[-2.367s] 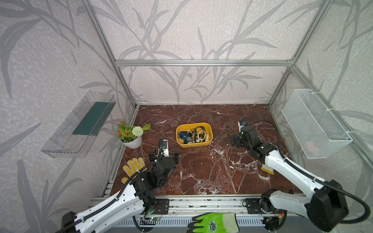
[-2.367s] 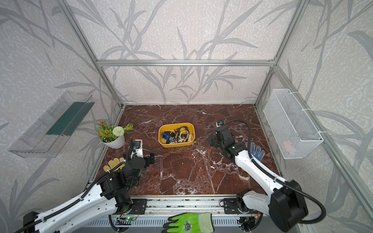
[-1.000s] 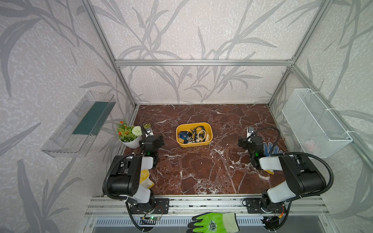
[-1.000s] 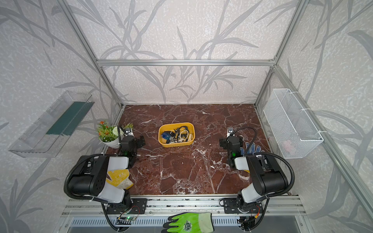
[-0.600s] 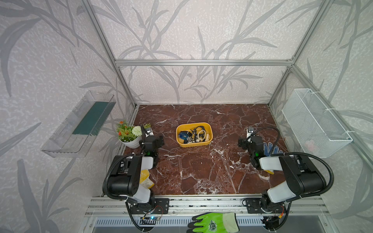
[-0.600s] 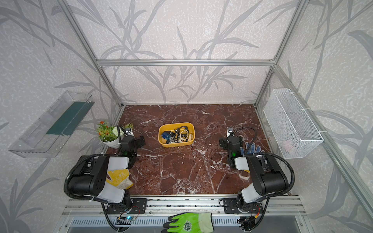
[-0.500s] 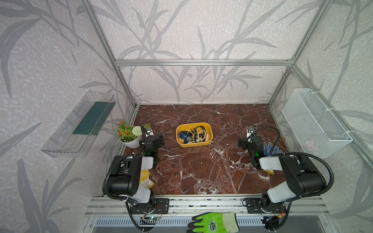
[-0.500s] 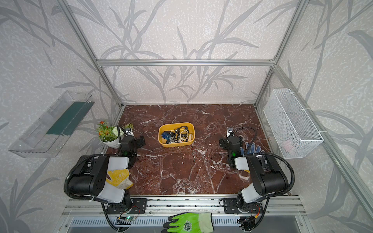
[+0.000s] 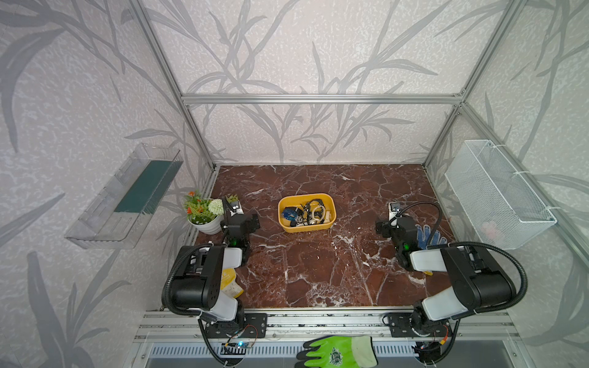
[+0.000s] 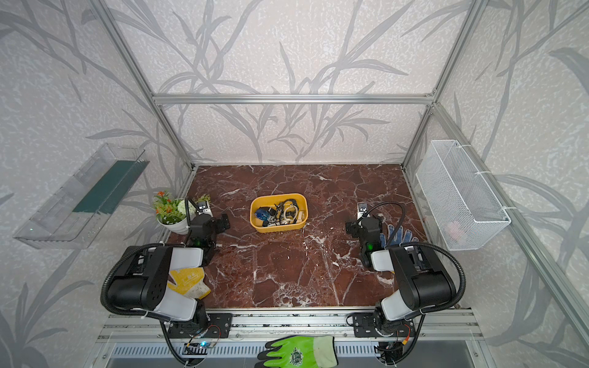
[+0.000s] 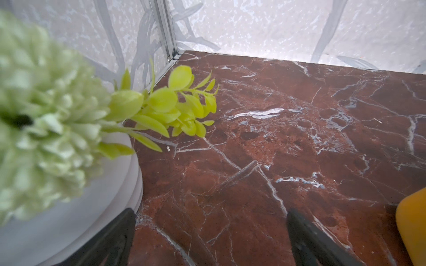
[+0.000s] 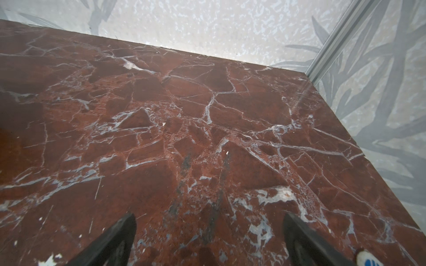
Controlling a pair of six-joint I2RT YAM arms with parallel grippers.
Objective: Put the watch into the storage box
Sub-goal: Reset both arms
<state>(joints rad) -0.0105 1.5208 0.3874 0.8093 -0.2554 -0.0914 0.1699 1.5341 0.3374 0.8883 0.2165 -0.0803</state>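
- Shallow yellow plastic storage box (image 9: 305,227), rounded corners, sits mid red-marble tabletop (image 9: 318,270), slightly twd 12 o'clock.
- Box holds a tangle of small items, cables + a blue bit; can't pick out the watch among them.
- Left gripper (image 11: 209,215): at box's 9 o'clock, jaws spread wide, nothing betw them, just beside white pot of fake flowers (image 9: 207,224).
- Right gripper (image 12: 208,217): at box's 3 o'clock, well apart, jaws spread wide, nothing held, bare marble under; blue-dotted knit glove (image 9: 428,235) just beside it.
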